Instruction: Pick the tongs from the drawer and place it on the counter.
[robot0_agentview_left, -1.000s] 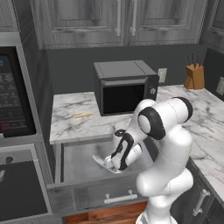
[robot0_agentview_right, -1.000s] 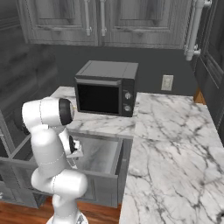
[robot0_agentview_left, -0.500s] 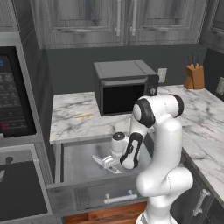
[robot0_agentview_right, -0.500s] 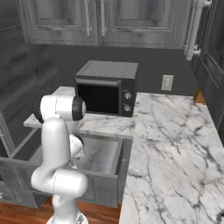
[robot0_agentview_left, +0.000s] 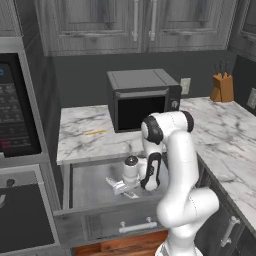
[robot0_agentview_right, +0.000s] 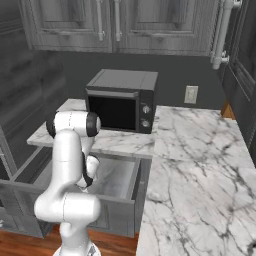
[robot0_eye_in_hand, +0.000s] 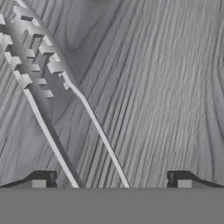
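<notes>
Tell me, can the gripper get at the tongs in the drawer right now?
Probably yes. The drawer is pulled out, the open gripper hangs right over the tongs on the drawer floor, both arms run between its fingertips, and nothing lies on them.

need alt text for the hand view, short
Slim silver-white metal tongs lie on the pale grey wood-grain floor of the drawer, their two thin arms spreading toward scalloped tips at upper left. The open pincer hovers above them, both arms between its dark fingertips.

Tongs (robot0_eye_in_hand: 65, 109) cut off at the hand view's bottom edge, joined end hidden behind the grey band.
</notes>
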